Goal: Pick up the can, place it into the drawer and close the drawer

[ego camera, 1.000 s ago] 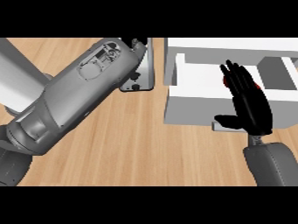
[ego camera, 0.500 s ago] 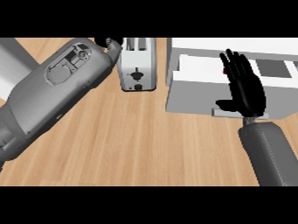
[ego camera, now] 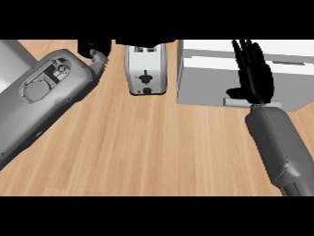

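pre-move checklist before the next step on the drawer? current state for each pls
1. Can in drawer: cannot tell; no can shows in the head view, and the right hand covers part of the drawer.
2. Drawer closed: cannot tell; its white front faces the camera, but a strip of the top still shows.
3. Right hand free: ok; fingers straight, lying over the drawer front, nothing held.
4. Left hand free: cannot tell; only a bit shows at the upper edge.
5. Toaster apart from drawer: ok; a gap of counter lies between them.
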{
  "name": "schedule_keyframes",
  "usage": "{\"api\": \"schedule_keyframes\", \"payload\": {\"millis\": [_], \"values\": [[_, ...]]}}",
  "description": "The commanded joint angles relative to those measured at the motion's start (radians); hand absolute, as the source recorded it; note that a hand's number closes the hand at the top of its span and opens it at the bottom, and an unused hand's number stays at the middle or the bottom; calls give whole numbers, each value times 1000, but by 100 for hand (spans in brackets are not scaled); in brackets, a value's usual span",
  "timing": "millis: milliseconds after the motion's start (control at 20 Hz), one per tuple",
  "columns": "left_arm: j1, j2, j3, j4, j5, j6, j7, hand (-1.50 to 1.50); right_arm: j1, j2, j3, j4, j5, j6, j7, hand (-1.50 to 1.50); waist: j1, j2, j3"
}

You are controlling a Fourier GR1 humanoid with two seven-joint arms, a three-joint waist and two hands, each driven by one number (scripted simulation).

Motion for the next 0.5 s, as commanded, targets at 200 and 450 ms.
{"api": "schedule_keyframes", "payload": {"millis": [200,450], "values": [[113,60,22,-102,-26,-23,-11,-150,-201,20,-73,304,2,-136,2,-150,4,26,18],[170,58,1,-162,-49,-5,-3,-150,-351,-26,-104,415,16,-105,45,-150,23,33,18]]}}
